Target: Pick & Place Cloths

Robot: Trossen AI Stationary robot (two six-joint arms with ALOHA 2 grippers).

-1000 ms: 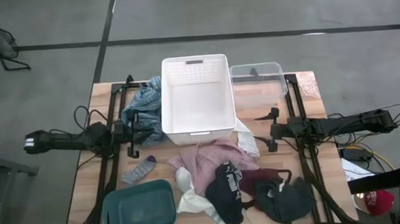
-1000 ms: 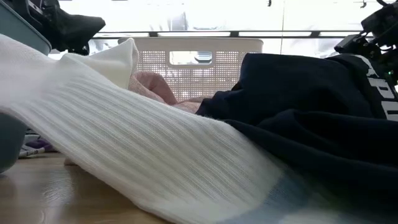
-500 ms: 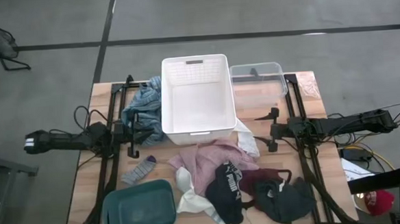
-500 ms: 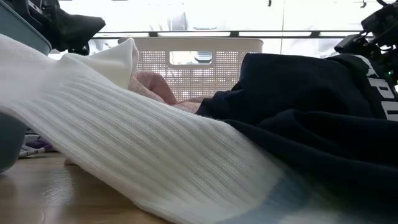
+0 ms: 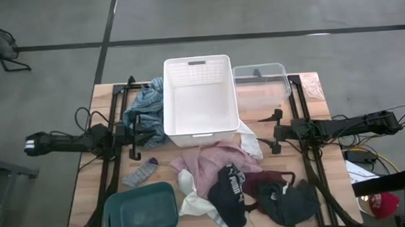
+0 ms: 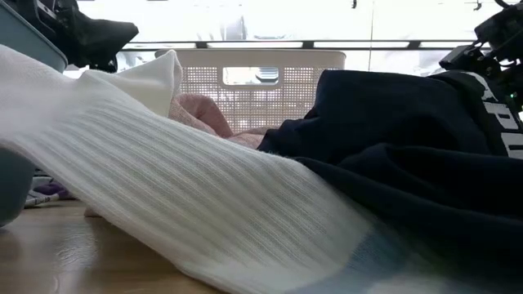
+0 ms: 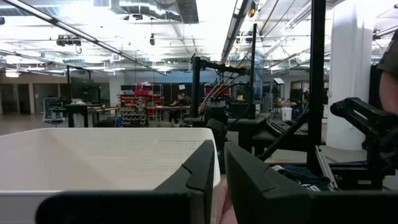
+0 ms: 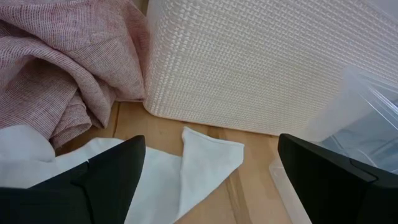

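Heaped on the near half of the tabletop (image 5: 306, 101), in front of the white basket (image 5: 200, 98): a pink garment (image 5: 208, 162) just before the basket's near wall, a black garment (image 5: 229, 192) with white lettering overlapping its near edge, a maroon piece (image 5: 255, 186) and a dark grey one (image 5: 287, 203) to the right of that, white socks (image 5: 197, 201) trailing under the pile toward the near edge. Apart from the heap, a grey sock (image 5: 142, 174) lying alone to the left, and a blue-grey garment (image 5: 146, 102) bunched against the basket's left wall. Nothing visible inside the basket. Beside it on the right, a clear plastic container (image 5: 261, 79); at the near left corner, a dark green tub (image 5: 140, 213). Left gripper (image 5: 150, 132) level beside the basket's left wall, fingers nearly closed with only a narrow slit between them, holding nothing. Right gripper (image 8: 208, 165) hovering low to the right of the basket, fingers spread wide and empty, above a white cloth (image 8: 186, 165) and the pink garment's edge.
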